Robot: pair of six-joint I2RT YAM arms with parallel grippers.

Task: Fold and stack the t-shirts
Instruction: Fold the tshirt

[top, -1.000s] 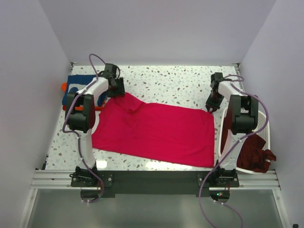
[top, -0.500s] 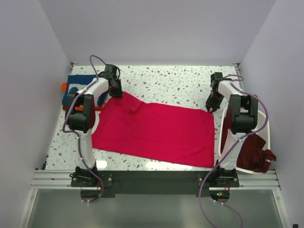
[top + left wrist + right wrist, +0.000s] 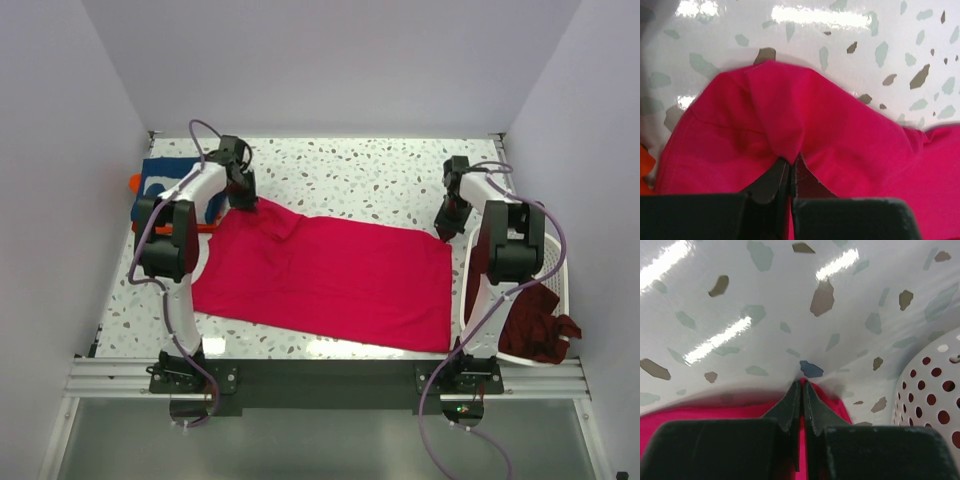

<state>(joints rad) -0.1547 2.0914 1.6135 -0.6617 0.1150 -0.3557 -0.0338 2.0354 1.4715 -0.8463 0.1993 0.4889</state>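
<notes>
A crimson-pink t-shirt [image 3: 330, 280] lies spread across the middle of the table. My left gripper [image 3: 246, 203] is shut on a pinched fold at the shirt's far left corner [image 3: 790, 135]. At the far right corner, beside the basket, my right gripper [image 3: 444, 232] is shut on the shirt's edge [image 3: 832, 397]. A navy t-shirt with white print [image 3: 160, 185] lies on an orange one [image 3: 135, 182] at the far left. Dark maroon t-shirts [image 3: 535, 320] hang out of the basket on the right.
A white perforated laundry basket [image 3: 556, 262] stands at the table's right edge, close to my right arm; its wall [image 3: 935, 390] shows in the right wrist view. White walls enclose the speckled table [image 3: 350, 170] on three sides.
My left gripper has closed on the shirt's far left corner and shifted slightly toward me. The right gripper has tightened on the far right corner. The shirt's position is almost unchanged.
</notes>
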